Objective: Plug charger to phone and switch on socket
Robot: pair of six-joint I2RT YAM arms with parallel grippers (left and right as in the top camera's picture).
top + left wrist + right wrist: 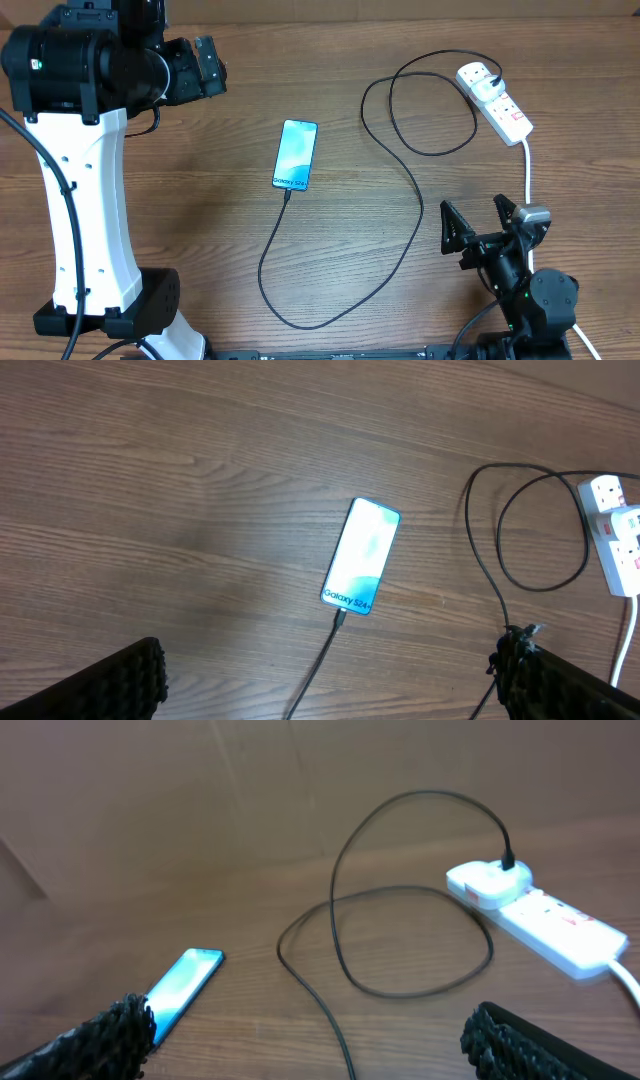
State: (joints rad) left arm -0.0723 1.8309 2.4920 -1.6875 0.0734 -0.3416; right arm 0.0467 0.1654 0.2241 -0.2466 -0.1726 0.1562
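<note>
The phone [296, 154] lies flat mid-table with its blue-teal screen lit; it also shows in the left wrist view [361, 556] and the right wrist view [183, 980]. The black charger cable [405, 168] runs from the phone's near end, loops across the table, and ends in a white plug adapter [475, 76] seated in the socket [502, 110], a white power strip with red switch markings [545, 923]. My left gripper [205, 66] is open and empty, high at the far left. My right gripper [478, 225] is open and empty near the front right, apart from everything.
The thick white power-strip cord [528, 175] runs from the strip toward my right arm's base. The left arm's white column [90, 210] stands at the left side. The table is bare wood [200, 200].
</note>
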